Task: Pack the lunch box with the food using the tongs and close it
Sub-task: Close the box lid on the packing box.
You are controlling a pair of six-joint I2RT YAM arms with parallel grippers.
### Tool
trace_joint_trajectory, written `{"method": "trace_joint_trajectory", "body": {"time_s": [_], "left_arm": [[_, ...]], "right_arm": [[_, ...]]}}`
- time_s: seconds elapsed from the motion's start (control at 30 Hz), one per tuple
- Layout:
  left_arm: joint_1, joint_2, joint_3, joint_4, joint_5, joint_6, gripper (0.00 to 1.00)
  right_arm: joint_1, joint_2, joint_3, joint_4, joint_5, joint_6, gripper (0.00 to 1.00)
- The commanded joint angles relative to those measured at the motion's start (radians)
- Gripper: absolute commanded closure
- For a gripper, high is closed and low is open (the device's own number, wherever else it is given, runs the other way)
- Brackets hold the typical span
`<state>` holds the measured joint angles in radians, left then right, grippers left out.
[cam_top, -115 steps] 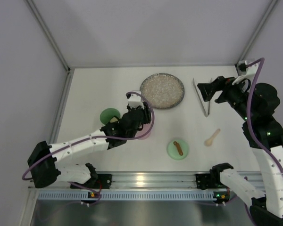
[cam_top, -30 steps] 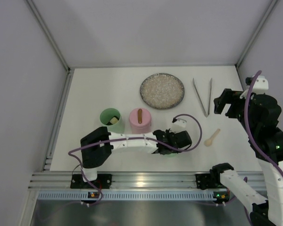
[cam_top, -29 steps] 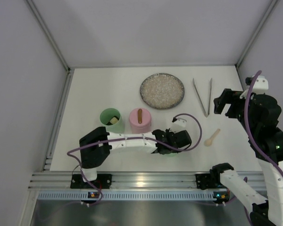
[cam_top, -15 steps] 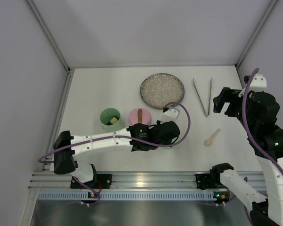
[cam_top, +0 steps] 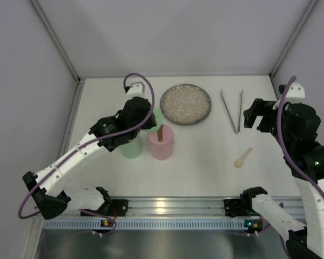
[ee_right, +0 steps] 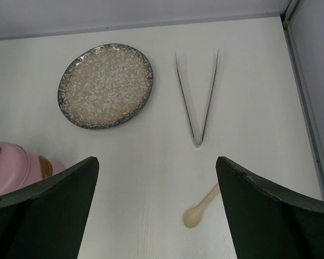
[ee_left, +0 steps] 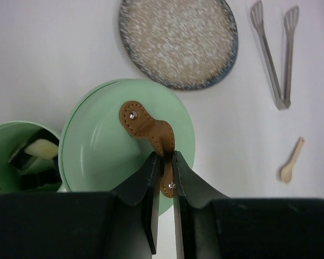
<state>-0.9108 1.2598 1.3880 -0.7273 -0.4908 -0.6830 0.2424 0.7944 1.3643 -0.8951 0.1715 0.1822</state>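
Pinching a brown leather strap [ee_left: 151,128] near its nearer rivet, the left fingers [ee_left: 164,159] were almost closed, with only the strap's thickness between them. That strap was fastened to the middle of a round mint-green lid [ee_left: 97,151], so the lid was held by it. In the left wrist view the lid overlapped the rim of an open mint-green round tub [ee_left: 2,145], which sat at its 8 o'clock. Inside the tub lay small food pieces [ee_left: 40,148], one pale and the others dark.

Seen from above, a pink cylindrical container [cam_top: 161,145] with a brown strap across its top stood on the white counter [cam_top: 205,178], touching or just beside the tub at the tub's 3 o'clock. A speckled grey round plate [cam_top: 186,103] lay at the pink container's 1 o'clock. Slim silver metal tongs [cam_top: 232,110] lay flat at the plate's 3 o'clock, with the joined end toward the arms and the tips spread away. A small light wooden spoon [cam_top: 242,157] lay at the tongs' 6 o'clock.

The right fingers [cam_top: 252,114] were spread wide and held nothing, hovering just beside the tongs at their 3 o'clock.
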Motion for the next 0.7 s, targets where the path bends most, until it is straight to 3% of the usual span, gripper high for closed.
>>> {"method": "trace_joint_trajectory", "body": {"time_s": [0.0,0.17,0.37,0.67], "left_arm": [[0.133,-0.046,-0.026,-0.015,0.043,0.033,1.0],[0.33,-0.088,-0.116,0.018,0.144,0.027,1.0],[0.525,-0.172,-0.291,0.172,0.319,-0.012,1.0],[0.567,-0.316,-0.458,0.262,0.334,-0.072,1.0]], "right_arm": [[0.015,0.009,0.048,0.036,-0.013,-0.012,0.09],[0.015,0.014,0.052,0.048,-0.038,-0.015,0.09],[0.015,0.006,0.039,0.081,-0.113,-0.016,0.09],[0.015,0.014,0.033,0.088,-0.125,-0.015,0.09]]}}
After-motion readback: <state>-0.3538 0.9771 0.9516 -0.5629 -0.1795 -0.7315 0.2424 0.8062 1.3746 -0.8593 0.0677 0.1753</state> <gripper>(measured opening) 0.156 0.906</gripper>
